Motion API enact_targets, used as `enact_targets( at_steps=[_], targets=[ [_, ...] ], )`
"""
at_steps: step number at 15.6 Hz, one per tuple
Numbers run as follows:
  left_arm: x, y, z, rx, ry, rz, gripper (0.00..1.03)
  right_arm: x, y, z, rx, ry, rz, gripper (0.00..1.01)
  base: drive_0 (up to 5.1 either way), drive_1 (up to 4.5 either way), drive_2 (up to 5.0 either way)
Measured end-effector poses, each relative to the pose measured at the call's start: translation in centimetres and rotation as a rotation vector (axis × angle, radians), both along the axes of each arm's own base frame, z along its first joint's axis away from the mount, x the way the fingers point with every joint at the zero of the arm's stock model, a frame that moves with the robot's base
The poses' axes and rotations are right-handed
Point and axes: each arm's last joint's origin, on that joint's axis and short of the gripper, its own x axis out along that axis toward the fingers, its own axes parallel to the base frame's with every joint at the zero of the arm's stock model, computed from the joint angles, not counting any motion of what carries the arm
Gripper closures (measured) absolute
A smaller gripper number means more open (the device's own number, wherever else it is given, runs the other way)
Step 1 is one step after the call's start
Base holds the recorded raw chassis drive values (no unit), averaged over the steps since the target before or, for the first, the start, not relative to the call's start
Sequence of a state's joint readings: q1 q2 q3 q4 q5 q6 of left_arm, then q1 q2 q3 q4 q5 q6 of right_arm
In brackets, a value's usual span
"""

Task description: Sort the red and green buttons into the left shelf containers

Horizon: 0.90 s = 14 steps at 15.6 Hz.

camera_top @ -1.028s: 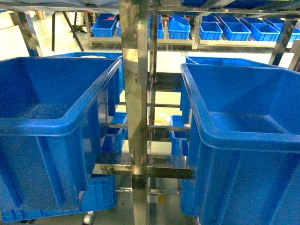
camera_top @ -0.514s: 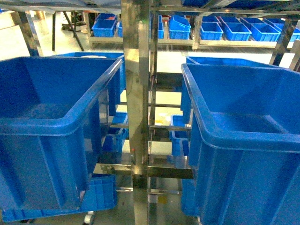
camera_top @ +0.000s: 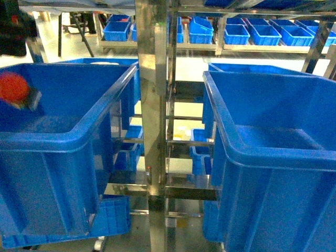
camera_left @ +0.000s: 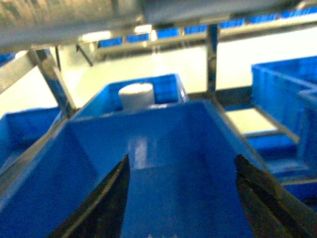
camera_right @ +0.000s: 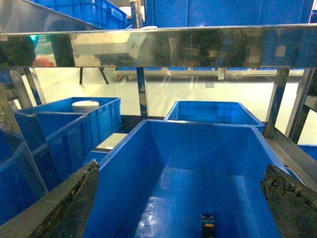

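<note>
Here the left gripper hangs over the left crate, jaws spread wide with nothing between them. The right gripper is likewise wide apart and bare above the right crate. In the head view, a blurred red button shows above the left crate's interior. Beyond stands a white cylinder.
</note>
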<state>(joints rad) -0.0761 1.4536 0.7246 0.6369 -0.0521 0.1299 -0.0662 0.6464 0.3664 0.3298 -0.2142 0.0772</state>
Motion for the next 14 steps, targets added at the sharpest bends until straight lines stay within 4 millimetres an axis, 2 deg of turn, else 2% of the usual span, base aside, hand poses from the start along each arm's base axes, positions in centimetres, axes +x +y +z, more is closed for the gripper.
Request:
enact_targets(
  at_steps=[1,3,4,5,7,8,11,12,14],
  targets=[
    [-1.7,-0.1,1.2,-0.023,-0.031,-0.032,0.29,0.0,0.0,0.0,0.000,0.000,0.000,0.03,0.0,0.00,0.0],
    [-5.7,0.0,1.4,-0.053,0.014,-0.098,0.09,0.0,0.0,0.0,0.000,0.000,0.000,0.03,0.0,0.00,0.0],
    [-7.8,0.3,1.7,-0.068,0.049,-0.119,0.03,0.0,0.0,0.0,0.000,-0.001,0.000,0.03,0.0,0.00,0.0],
    [-10.1,0.5,3.0,-0.082,0.037,-0.121,0.06,0.0,0.0,0.0,0.000,-0.001,0.000,0.03,0.0,0.00,0.0],
    [-12.7,0.7,5.0,-0.087,-0.049,-0.130,0.05,0.0,0.0,0.0,0.000,0.000,0.000,0.03,0.0,0.00,0.0],
    [-13.0,0.6,5.8,-0.090,-0.084,-0.136,0.05,0.0,0.0,0.0,0.000,-0.001,0.000,0.03,0.0,0.00,0.0],
    [-12.2,0.6,4.8,-0.090,-0.017,-0.132,0.05,0.0,0.0,0.0,0.000,0.000,0.000,0.03,0.0,0.00,0.0],
    [-12.2,0.6,4.5,-0.090,-0.009,-0.132,0.05,-0.1,0.2,-0.1,-0.010,0.026,-0.035,0.07,0.0,0.00,0.0],
    [-13.3,0.8,4.2,-0.115,-0.125,-0.004,0.23,-0.9,0.5,-1.8,-0.046,0.036,-0.125,0.31,0.0,0.00,0.0]
  ],
)
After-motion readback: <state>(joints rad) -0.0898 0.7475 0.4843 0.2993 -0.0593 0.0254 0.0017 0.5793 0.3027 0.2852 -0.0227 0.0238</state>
